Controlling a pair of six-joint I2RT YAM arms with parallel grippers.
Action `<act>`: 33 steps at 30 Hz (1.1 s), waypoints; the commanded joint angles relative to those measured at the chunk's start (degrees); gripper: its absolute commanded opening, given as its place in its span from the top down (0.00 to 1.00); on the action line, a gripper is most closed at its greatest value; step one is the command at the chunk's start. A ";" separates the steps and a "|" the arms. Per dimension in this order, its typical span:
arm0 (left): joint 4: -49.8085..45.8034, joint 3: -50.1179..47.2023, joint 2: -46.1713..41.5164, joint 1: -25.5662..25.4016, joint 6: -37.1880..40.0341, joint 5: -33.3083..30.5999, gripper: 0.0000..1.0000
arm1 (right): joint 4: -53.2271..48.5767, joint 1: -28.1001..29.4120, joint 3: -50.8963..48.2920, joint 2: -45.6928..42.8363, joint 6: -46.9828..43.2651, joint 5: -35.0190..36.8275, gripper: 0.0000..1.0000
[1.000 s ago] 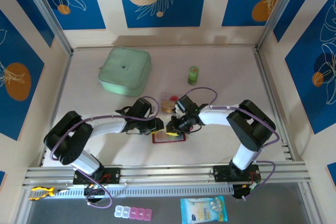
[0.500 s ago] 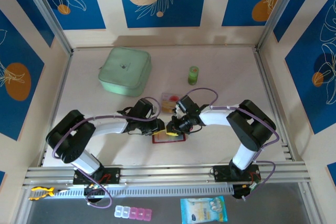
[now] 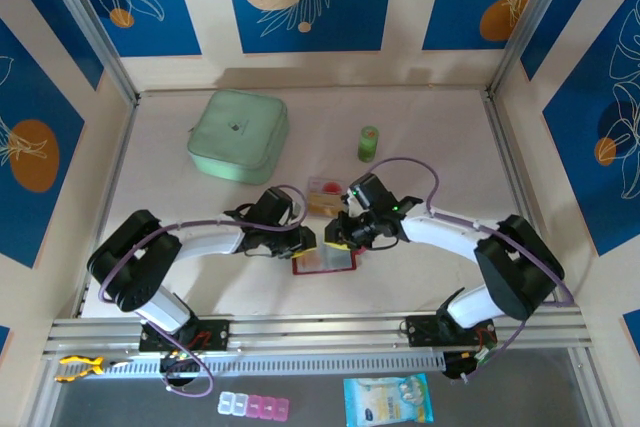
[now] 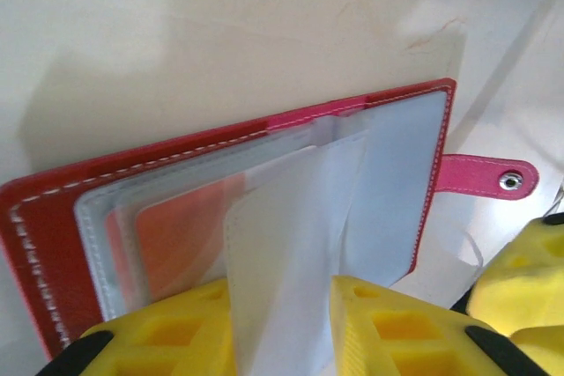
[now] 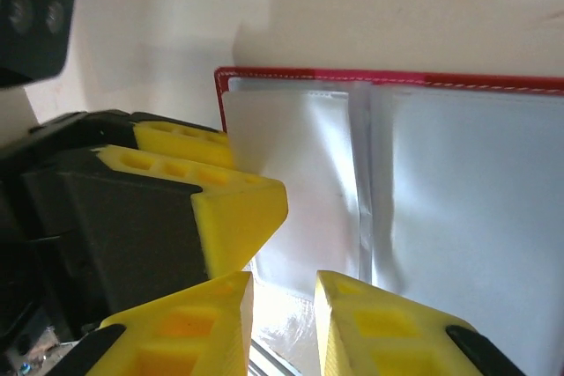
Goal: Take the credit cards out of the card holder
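Card holder (image 3: 323, 259), red, lies open on table (image 3: 430, 137), orange credit card (image 4: 176, 235) pocketed. Left pincer (image 4: 282, 288) narrow around clear pocket leaf (image 4: 291, 209), grip cannot be told. Right pincer (image 5: 280, 283) narrowly parted.

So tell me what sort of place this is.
Probably a robot lab test cell, not a home: a left arm and right arm bolted to an aluminium rail, a table walled by printed blue panels, and staged props like a pale-green pouch and red card holder.
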 commanded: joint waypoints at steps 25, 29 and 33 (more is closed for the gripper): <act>-3.70 16.97 13.41 -4.66 1.77 4.52 0.53 | -11.70 -12.97 -5.71 -15.18 -5.58 -0.66 0.66; -4.38 17.42 12.97 -4.66 2.51 4.46 0.49 | -11.78 -12.98 -5.90 -15.59 -5.38 -0.73 0.64; -4.36 17.30 12.27 -4.66 2.71 3.79 0.51 | -11.68 -12.95 -6.03 -16.16 -4.91 -1.00 0.64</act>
